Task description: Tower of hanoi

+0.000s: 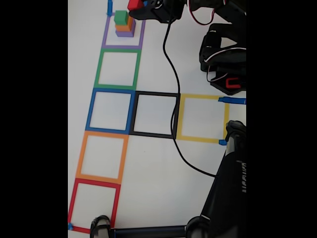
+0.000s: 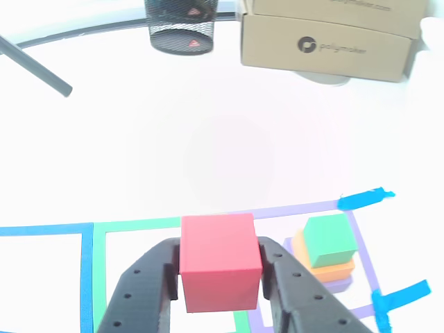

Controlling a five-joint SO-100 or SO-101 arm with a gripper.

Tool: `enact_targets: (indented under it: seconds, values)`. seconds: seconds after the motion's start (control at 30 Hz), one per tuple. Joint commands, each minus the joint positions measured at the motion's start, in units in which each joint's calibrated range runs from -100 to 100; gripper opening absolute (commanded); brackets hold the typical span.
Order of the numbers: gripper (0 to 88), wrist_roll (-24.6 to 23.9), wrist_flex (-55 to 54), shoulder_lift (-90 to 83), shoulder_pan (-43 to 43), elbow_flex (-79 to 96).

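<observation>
between the two black fingers of the end effector [image 2: 220, 277] sits the red cube [image 2: 219, 260], clamped on its left and right faces and held clear of the surface in the other view. the jaws are closed down to the cube's width, each finger [image 2: 149, 288] pressed flat against a side. in the fixed view the same red cube [image 1: 134, 5] shows at the top edge, at the tip of the end effector [image 1: 140, 10].

just to the right of the end effector in the other view, and lower, stands a stack: the green cube [image 2: 329, 239] on top of the orange cube [image 2: 326, 269]. in the fixed view this stack lies just left of and below the end effector, with the green cube [image 1: 121, 18] on the orange cube [image 1: 126, 26] on the purple cube [image 1: 124, 33], all inside the purple tape square [image 1: 123, 33].

farther from the end effector in the fixed view, a column of tape squares runs down the white surface [image 1: 153, 168]: green [image 1: 118, 69], blue [image 1: 111, 110], orange [image 1: 101, 156] and red [image 1: 94, 204], with a black square [image 1: 154, 114] and a yellow square [image 1: 202, 118] to the right of the blue one. a black cable [image 1: 173, 99] trails from the arm across the black square.

beyond the end effector in the other view stand a cardboard box [image 2: 326, 38] printed "polymaker" and a black mesh container [image 2: 182, 26].
</observation>
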Motion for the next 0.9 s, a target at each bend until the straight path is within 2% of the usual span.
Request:
enact_targets:
  seconds: [0.0,0.3,0.6,0.87]
  values:
    - [0.1,0.54,-25.16,7.01,-5.58,12.69]
    - [0.1,0.54,-67.10,31.39,-11.33,28.87]
    - [0.1,0.54,-97.39,57.39,-10.37,29.42]
    - [0.1,0.54,-119.01,80.08,-7.50,28.96]
